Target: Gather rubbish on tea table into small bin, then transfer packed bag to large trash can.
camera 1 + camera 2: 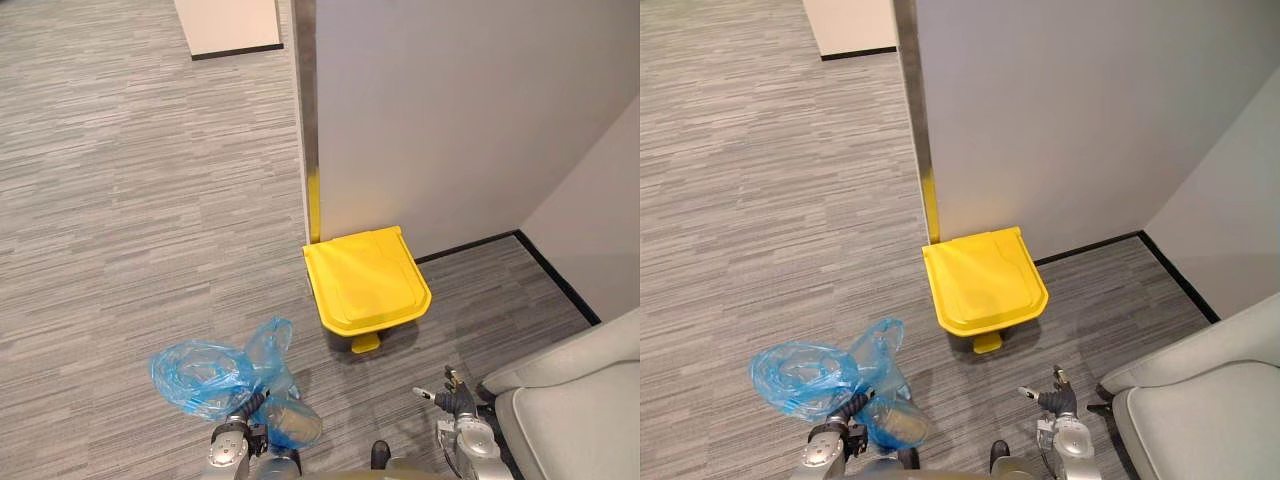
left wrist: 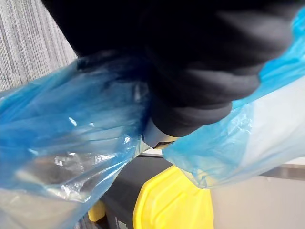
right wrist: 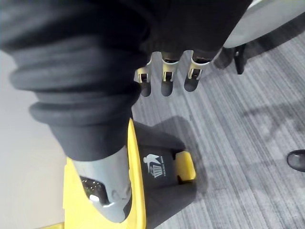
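Where the blue rubbish bag [image 1: 205,375] hangs: lower left of the frame, neck gripped in my left hand [image 1: 250,412], fingers curled round it.
Yellow pedal bin [image 1: 365,280]: centre, lid closed, up-right of the bag.
Right hand [image 1: 455,398]: lower right, fingers spread, empty.
Judgement: lid must open before I swing the bag rightward.

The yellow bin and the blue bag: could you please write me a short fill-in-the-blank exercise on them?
The lid of the yellow bin is ___. The left hand grips the blue bag, whereas the right hand holds ___. Behind the bin stands a grey ___.
Missing words: shut; nothing; wall.
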You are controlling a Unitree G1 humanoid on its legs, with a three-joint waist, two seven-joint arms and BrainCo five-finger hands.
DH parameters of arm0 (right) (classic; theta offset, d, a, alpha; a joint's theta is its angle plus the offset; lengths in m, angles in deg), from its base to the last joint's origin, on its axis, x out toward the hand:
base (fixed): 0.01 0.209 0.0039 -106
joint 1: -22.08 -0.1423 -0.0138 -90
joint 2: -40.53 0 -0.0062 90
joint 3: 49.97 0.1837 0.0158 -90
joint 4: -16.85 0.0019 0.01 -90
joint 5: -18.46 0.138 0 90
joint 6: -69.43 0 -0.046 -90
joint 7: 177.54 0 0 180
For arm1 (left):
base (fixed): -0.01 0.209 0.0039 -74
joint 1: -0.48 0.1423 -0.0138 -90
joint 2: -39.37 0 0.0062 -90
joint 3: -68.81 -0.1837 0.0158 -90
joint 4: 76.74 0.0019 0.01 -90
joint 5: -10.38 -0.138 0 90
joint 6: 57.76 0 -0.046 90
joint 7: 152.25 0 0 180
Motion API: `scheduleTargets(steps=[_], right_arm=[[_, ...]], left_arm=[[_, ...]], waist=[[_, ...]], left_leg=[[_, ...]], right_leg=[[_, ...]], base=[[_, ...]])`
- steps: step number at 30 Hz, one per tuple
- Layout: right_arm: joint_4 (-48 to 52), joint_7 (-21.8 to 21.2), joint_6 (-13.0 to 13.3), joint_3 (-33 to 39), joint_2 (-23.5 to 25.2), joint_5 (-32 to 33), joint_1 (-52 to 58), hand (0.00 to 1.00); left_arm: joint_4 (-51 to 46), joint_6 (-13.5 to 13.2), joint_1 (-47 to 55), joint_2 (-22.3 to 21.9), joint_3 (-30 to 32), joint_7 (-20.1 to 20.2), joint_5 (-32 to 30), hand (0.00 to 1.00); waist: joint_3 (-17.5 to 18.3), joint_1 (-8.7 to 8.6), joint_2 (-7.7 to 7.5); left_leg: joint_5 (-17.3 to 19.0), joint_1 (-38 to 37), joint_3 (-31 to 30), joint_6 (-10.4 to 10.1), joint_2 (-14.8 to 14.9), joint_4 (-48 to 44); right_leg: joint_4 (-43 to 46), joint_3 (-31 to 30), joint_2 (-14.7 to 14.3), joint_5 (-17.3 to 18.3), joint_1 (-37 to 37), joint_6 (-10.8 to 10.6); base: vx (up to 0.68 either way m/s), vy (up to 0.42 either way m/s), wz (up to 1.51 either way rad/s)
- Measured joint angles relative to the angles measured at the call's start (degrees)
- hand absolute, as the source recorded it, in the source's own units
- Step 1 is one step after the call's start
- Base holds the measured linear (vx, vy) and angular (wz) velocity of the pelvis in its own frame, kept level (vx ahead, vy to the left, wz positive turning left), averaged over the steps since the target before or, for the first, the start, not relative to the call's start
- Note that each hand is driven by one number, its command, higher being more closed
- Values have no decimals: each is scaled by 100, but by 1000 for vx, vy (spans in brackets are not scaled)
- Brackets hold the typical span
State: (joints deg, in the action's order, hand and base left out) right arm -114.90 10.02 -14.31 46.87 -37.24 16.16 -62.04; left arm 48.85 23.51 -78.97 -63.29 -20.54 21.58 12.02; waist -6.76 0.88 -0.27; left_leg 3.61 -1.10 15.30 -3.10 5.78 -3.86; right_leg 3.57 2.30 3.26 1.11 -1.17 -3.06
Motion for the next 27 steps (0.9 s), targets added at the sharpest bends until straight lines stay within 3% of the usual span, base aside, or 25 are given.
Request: scheduleTargets(steps=[10,19,22,23,24,25,27], right_arm=[[-1,0,-5,7,-143,-5,-99,0],[21,0,-6,4,-159,-4,-377,0],[33,3,-11,13,-267,-2,-379,0],[35,5,-11,18,-274,0,-381,0],[88,3,-10,53,-257,1,-369,0],[218,3,-24,72,-181,3,-242,0],[514,3,-22,72,-47,6,-104,0]], left_arm=[[-1,1,84,96,224,-14,0,100],[-70,1,51,126,219,2,1,100],[-229,2,62,48,163,46,3,100],[-235,2,66,30,157,63,3,100],[-314,7,42,21,137,89,3,100],[-379,8,59,37,93,94,1,100],[-422,11,60,51,5,84,2,100]], waist=[[6,-6,13],[5,-8,122],[-98,-19,277],[-132,-17,303],[-276,-40,309],[-379,-36,304],[-444,-9,213]], left_leg=[[219,32,383,3,6,-149],[994,425,318,213,45,-1124],[1488,492,170,324,134,-1727],[1542,437,130,362,142,-1774],[1723,267,6,487,95,-1881],[1904,112,-96,539,20,-2059],[2209,-15,-201,603,-4,-2382]], right_leg=[[-177,-486,-18,-149,-141,-92],[-79,-874,-2,-105,-328,-277],[1528,-801,13,460,-836,-447],[1899,-730,32,498,-941,-504],[3083,-472,88,545,-1342,-524],[3588,-323,155,935,-1628,-384],[3408,-80,184,983,-1932,-305]], base=[[-30,18,-24],[78,62,-27],[66,89,12],[58,114,32],[76,103,41],[104,88,46],[181,28,46]])
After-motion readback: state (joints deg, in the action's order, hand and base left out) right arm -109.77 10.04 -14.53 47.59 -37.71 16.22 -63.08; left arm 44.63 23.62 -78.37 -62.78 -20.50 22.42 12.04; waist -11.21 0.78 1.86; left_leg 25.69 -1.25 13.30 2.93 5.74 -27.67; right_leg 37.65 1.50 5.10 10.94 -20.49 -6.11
